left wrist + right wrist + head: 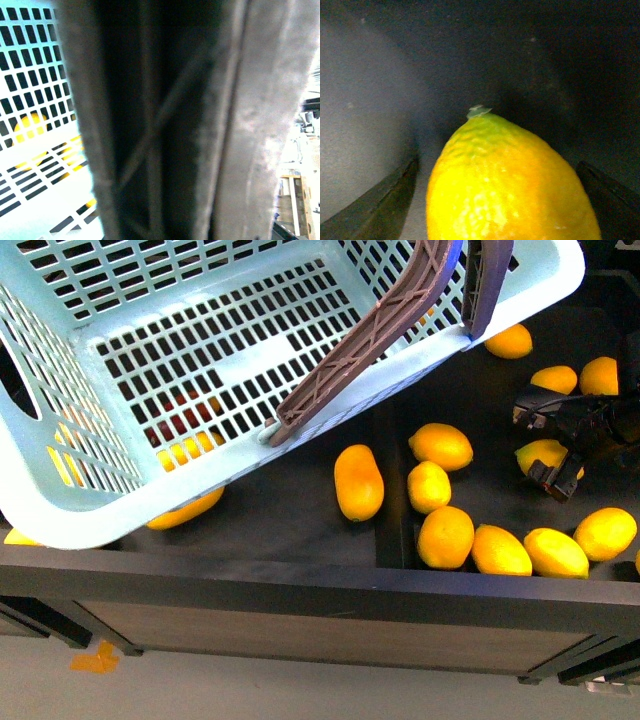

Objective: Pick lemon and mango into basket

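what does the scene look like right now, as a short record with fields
basket: raised and tilted above the left compartment, no fruit seen inside
handles: brown; one fills the left wrist view
left gripper: not in view
right gripper: over the right compartment, fingers on either side of one lemon; contact unclear
other lemons: loose in the right compartment
elongated orange-yellow fruit: lying in the left compartment, beside the divider
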Robot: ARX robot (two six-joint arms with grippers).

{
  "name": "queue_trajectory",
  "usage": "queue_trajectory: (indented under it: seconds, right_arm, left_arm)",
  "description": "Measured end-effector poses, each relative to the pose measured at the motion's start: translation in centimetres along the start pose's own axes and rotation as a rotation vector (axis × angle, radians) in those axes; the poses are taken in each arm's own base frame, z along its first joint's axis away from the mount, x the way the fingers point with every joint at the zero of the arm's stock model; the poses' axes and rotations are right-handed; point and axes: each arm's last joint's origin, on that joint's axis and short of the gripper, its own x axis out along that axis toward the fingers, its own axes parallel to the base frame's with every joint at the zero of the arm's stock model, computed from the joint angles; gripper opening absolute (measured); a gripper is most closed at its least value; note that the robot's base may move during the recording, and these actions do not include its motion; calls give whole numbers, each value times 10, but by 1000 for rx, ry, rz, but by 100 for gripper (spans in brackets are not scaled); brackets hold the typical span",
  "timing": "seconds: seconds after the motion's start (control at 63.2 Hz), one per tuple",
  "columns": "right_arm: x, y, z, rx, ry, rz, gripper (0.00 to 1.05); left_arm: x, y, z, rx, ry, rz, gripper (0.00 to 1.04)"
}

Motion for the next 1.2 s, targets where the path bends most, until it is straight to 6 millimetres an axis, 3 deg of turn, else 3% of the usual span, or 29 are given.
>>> queue_trajectory:
  seconds: [0.206,0.332,0.538,0.697,0.855,0.997,1.092,1.14,1.203]
  right_arm:
    - [-4,3,-4,11,13,6,64]
    - [-13,4,-7,39,-9,7,61]
    - [-52,-9,-9,89,-128,-45,61]
    - [-110,-20,-1,123,-315,-109,61]
    - [-179,-14,12,136,-531,-170,61]
    - [-243,6,28,177,-714,-230,61]
    - [-274,18,41,202,-799,-252,61]
    - [-298,31,58,217,-861,-262,61]
    - [-311,48,83,216,-910,-254,61]
  left_arm:
    - [0,0,0,0,0,0,15]
    - [0,0,0,0,0,0,15]
    - [0,0,0,0,0,0,15]
    - [0,0,0,0,0,0,15]
    - [0,0,0,0,-1,0,15]
    - [0,0,0,0,0,0,15]
    - [0,0,0,0,0,0,15]
    - [0,0,0,1,-2,1,15]
    - [0,0,0,0,-1,1,15]
